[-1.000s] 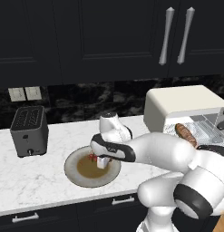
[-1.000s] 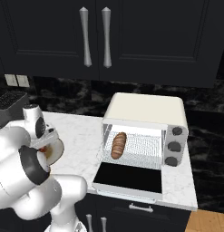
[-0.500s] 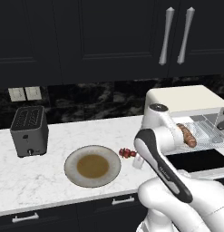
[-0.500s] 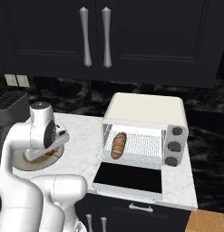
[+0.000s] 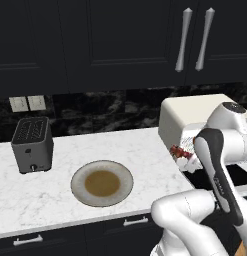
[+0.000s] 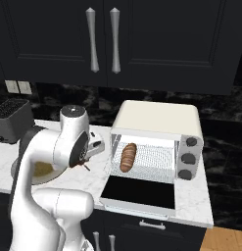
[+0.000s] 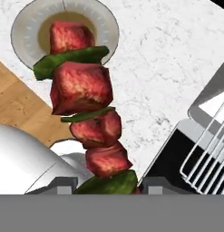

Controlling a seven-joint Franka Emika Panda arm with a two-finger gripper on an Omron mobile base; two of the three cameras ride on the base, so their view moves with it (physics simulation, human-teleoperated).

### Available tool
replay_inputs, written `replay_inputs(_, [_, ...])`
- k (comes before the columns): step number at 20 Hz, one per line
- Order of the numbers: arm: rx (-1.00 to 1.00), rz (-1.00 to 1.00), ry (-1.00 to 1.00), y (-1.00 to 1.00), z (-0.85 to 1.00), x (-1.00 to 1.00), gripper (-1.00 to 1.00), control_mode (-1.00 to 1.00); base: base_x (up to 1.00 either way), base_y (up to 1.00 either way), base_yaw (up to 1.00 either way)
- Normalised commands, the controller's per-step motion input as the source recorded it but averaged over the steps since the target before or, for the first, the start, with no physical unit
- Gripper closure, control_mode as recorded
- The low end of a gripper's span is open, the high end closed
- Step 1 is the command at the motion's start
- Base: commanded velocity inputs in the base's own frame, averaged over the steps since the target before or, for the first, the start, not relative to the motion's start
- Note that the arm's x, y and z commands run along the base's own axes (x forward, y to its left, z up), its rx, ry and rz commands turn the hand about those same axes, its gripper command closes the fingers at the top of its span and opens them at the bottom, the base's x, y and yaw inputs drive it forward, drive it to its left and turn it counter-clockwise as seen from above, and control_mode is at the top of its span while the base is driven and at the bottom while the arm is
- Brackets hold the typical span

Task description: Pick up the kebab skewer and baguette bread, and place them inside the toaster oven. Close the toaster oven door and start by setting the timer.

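The kebab skewer (image 7: 88, 115), a thin stick threaded with glossy red meat cubes and flat green pepper pieces, stands up from the bottom of the hand view, pinched at its lower end by the end effector (image 7: 106, 186), whose dark fingers press in against it from both sides. In the left base view the skewer's red chunks (image 5: 181, 153) hang in the air just in front of the toaster oven (image 5: 187, 120), above the white marbled worktop (image 5: 70, 150). The toaster oven is a cream-white box with rounded corners; its door (image 6: 139, 192), a dark glass panel in a cream frame, lies folded down flat, and three dark round knobs sit in a column on its right face. Inside, on the silvery wire rack (image 6: 151, 159), the baguette bread (image 6: 128, 157) lies lengthwise, a golden-brown loaf with rounded ends. To the left on the worktop sits a round pale plate (image 5: 77, 175) with a ribbed rim and a brownish centre, nothing on it, and further left a dark grey slot toaster (image 5: 32, 144) stands near the black veined backsplash. Dark cabinet doors with long silver handles (image 5: 193, 38) hang above.
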Motion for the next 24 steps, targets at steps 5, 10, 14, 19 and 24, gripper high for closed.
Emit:
replay_inputs(5, [0.01, -0.26, 0.01, -1.0, 0.47, 0.0, 1.0, -1.0, 0.0, 0.0, 0.0])
replay_inputs(10, [0.0, -0.23, 0.04, -0.94, -0.04, 0.0, 1.0, -1.0, 0.0, 0.0, 0.0])
replay_inputs(14, [0.0, -0.26, 0.06, -0.75, -0.3, 0.16, 1.0, -1.0, 0.0, 0.0, 0.0])
replay_inputs(19, [0.0, -0.29, 0.01, -0.49, -0.48, 0.5, 1.0, -1.0, 0.0, 0.0, 0.0])
replay_inputs(24, [0.03, -0.26, 0.03, -0.39, -0.37, 0.52, 1.0, -1.0, 0.0, 0.0, 0.0])
